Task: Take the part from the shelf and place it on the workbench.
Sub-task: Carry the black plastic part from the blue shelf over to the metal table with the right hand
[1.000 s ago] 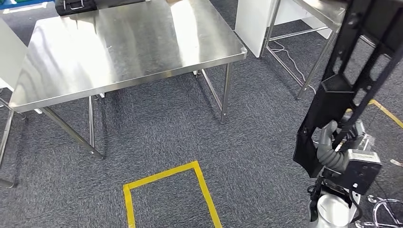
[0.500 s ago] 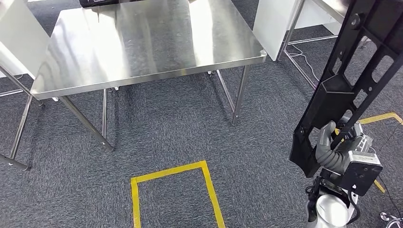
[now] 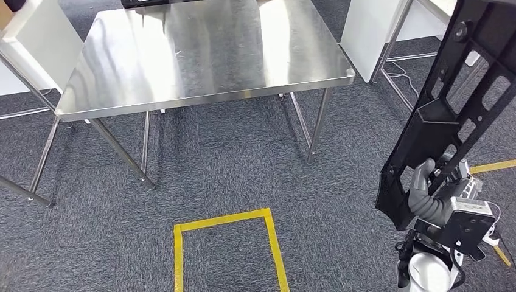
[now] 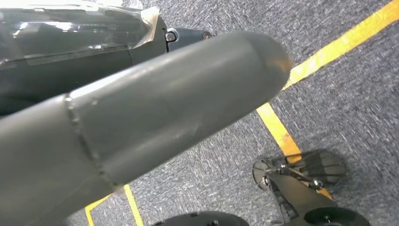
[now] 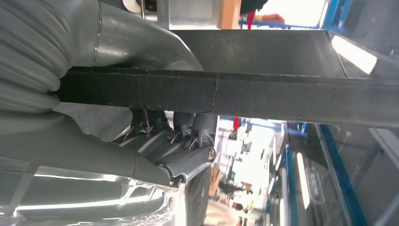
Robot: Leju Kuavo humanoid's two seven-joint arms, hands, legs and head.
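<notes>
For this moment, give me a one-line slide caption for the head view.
Right hand grips the long black part beside the body, facing the bare steel workbench beyond yellow floor tape.

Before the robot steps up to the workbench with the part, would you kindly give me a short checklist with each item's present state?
1. Right hand grips the black part: ok; the right wrist view shows fingers wrapped around its bar.
2. Part stands clear of the floor: ok.
3. Workbench has bare steel for the part: ok, though a dark object lies at its far edge.
4. Carpet between the yellow tape outline and the workbench is free of obstacles: ok.
5. Left hand is free: cannot tell.
</notes>
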